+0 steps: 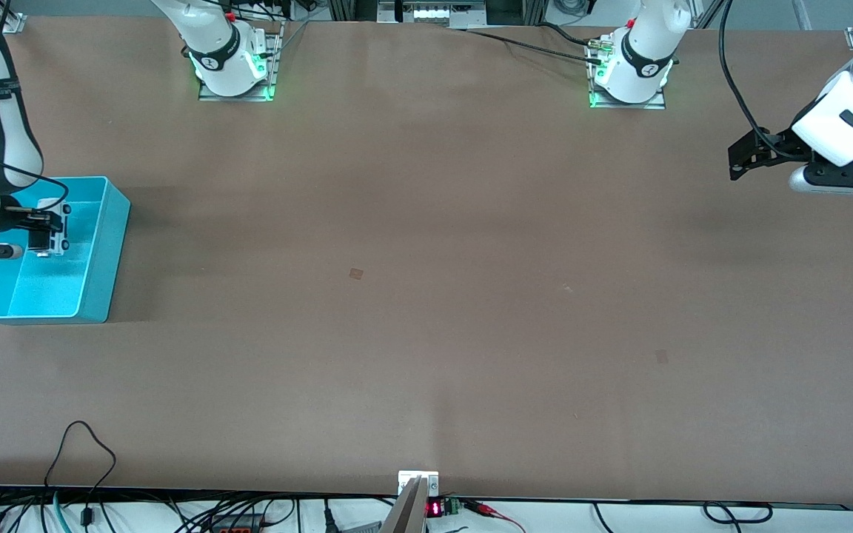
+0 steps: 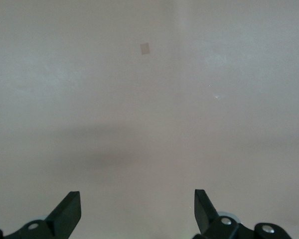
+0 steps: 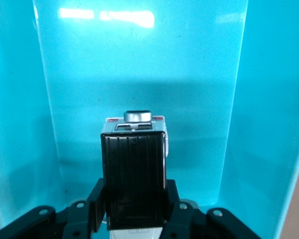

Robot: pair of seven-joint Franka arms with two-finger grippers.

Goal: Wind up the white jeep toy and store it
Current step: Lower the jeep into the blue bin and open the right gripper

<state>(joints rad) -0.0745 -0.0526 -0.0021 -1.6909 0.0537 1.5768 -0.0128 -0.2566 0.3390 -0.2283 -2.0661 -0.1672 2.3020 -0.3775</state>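
The white jeep toy (image 1: 52, 228), with its black roof panel (image 3: 133, 169), is held by my right gripper (image 1: 47, 235) inside the teal bin (image 1: 104, 255) at the right arm's end of the table. In the right wrist view the right gripper (image 3: 134, 198) is shut on the toy's sides, well above the bin's floor (image 3: 139, 64). The toy's wheels show in the front view. My left gripper (image 1: 736, 159) hangs open and empty over the bare table at the left arm's end; its two black fingertips (image 2: 69, 204) stand wide apart.
The teal bin's walls (image 3: 269, 124) stand close on both sides of the right gripper. Small tan marks lie on the brown table (image 1: 356, 273) (image 1: 661, 356) (image 2: 145, 48). Cables and a metal bracket (image 1: 417, 483) run along the table's front edge.
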